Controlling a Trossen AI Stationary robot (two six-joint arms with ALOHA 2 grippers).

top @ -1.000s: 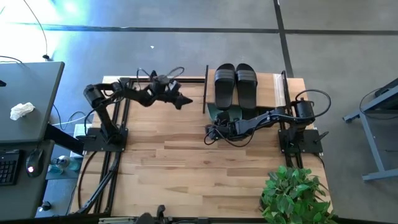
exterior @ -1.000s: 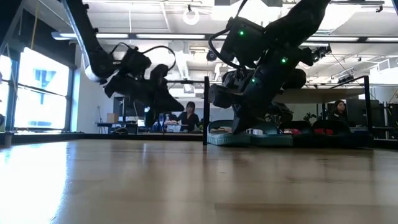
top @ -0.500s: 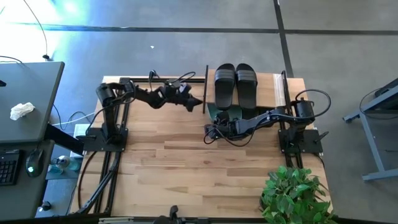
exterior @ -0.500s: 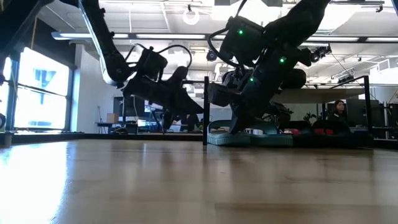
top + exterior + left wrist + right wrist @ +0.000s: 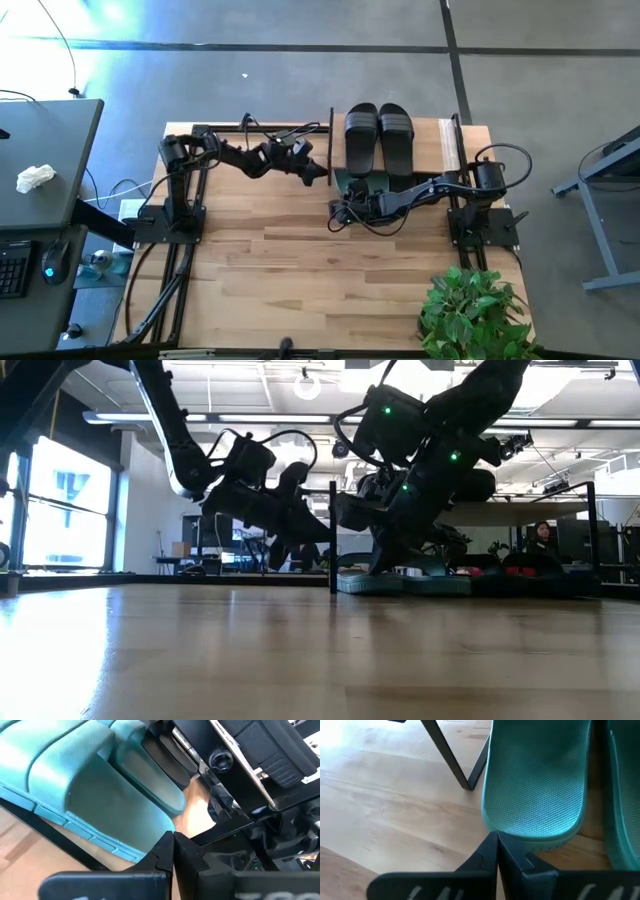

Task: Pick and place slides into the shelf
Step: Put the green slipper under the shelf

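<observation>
Green slides (image 5: 362,186) sit under the shelf (image 5: 436,140). Right fingers (image 5: 496,851) clenched at a slide's heel, left fingers (image 5: 172,854) clenched beside the rack post; risk: arms clashing.

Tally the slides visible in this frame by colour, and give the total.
Black slides: 4, two side by side on the shelf's wooden top board and two under it beside the green pair.
Sage-green slides: 2, on the table under that board, by the right tool.
Total: 6 slides visible.
</observation>
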